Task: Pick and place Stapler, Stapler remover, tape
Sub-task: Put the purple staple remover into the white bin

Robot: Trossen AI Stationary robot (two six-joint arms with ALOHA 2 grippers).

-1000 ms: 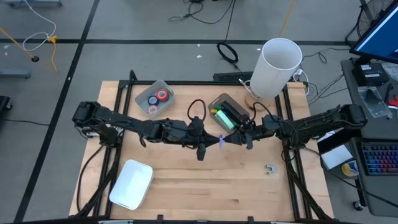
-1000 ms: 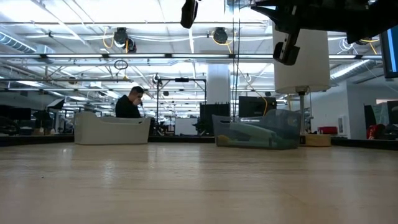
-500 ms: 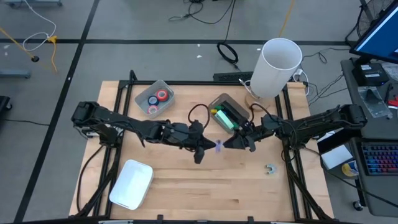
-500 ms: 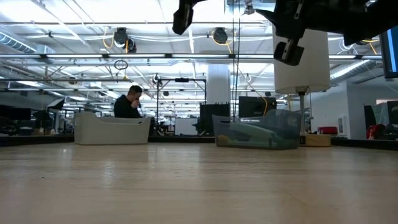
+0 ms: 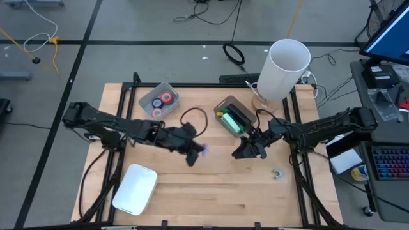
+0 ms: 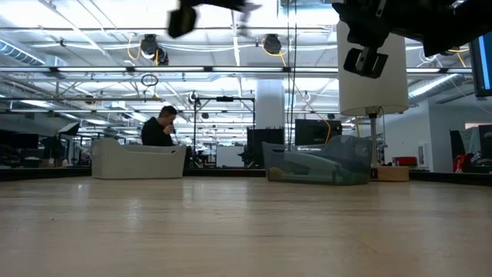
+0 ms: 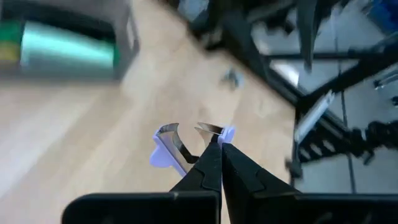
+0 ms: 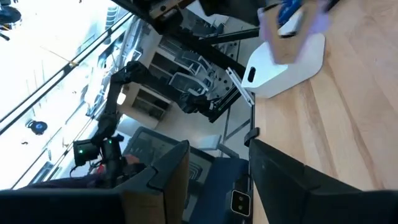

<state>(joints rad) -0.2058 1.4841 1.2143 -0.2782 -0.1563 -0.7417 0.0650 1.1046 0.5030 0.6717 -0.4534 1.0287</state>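
Wooden table (image 5: 211, 191): left gripper (image 5: 203, 151), clamped on the lilac stapler remover (image 7: 163, 147), hovers right of the white tray (image 5: 135, 188). Right gripper (image 5: 239, 154), fingers parted and empty, hangs near the stapler bin (image 5: 231, 107). Tape (image 5: 167, 98) lies in the far bin (image 5: 151, 96).

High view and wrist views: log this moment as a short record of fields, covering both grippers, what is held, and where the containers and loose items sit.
left gripper: shut on the staple remover, above mid table
right gripper: open, empty, near the stapler bin
tape rolls: in the clear bin at the table's back left
stapler: green, lying in the clear bin at back centre
white bin: front left, nothing seen in it
small metal piece: loose on the table, front right
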